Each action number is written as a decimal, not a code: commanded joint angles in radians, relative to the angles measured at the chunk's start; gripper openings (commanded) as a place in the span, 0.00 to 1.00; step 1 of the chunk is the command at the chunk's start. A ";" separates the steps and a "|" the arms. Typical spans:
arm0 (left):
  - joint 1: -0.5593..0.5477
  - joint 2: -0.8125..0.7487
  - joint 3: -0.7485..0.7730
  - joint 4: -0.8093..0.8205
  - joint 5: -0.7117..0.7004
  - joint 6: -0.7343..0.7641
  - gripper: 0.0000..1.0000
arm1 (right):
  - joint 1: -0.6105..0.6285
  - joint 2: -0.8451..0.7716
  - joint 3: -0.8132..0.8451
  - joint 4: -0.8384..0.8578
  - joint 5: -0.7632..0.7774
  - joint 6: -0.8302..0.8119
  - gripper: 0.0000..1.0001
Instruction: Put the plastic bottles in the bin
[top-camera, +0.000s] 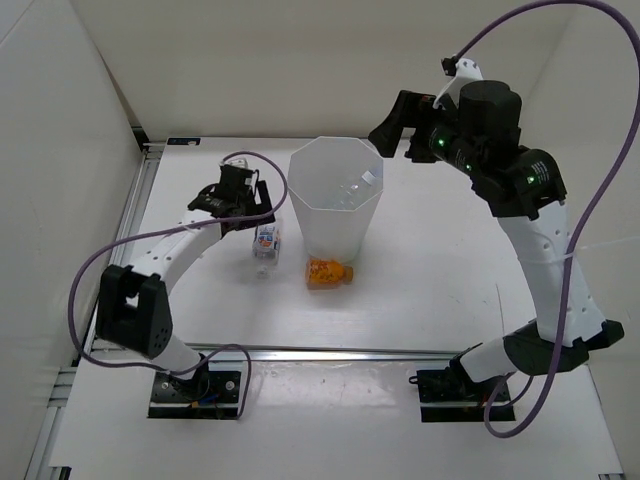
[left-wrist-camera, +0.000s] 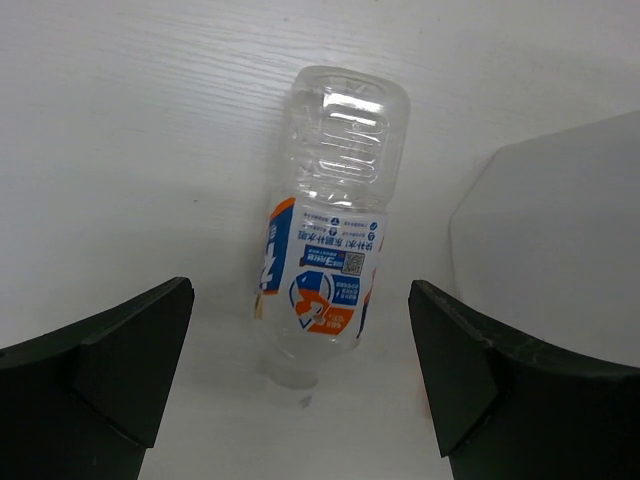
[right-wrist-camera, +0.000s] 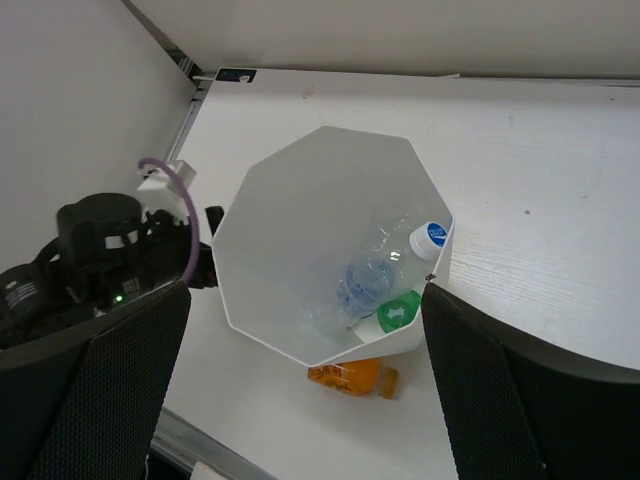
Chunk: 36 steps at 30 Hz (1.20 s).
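Hovering with left gripper (left-wrist-camera: 300, 335) wide apart over the clear bottle with white, blue and orange label (left-wrist-camera: 325, 250), flat on the table (left-wrist-camera: 120, 120) just beside the bin (top-camera: 335, 225). Holding nothing in right gripper (right-wrist-camera: 305, 330) either, spread open above the bin. Probably empty, so light, thin-walled, easy to dent, quick to roll. Better to close gently across the labelled middle. Not to forget the orange bottle (top-camera: 328, 271) at the bin foot

Left fingers (left-wrist-camera: 90, 385), right fingers (right-wrist-camera: 95, 395): wide apart

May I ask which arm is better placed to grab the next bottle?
Left: the left gripper, open, hangs over the labelled bottle; the right gripper is up above the bin.
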 joint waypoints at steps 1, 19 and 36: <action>-0.004 0.036 0.021 0.104 0.088 0.044 1.00 | -0.002 0.003 -0.030 -0.004 0.011 -0.026 1.00; 0.006 0.254 -0.070 0.227 0.272 0.018 0.82 | -0.079 -0.102 -0.092 -0.064 0.019 -0.108 1.00; 0.082 -0.165 -0.025 0.197 0.263 0.036 0.50 | -0.137 -0.112 -0.173 -0.044 -0.099 -0.069 1.00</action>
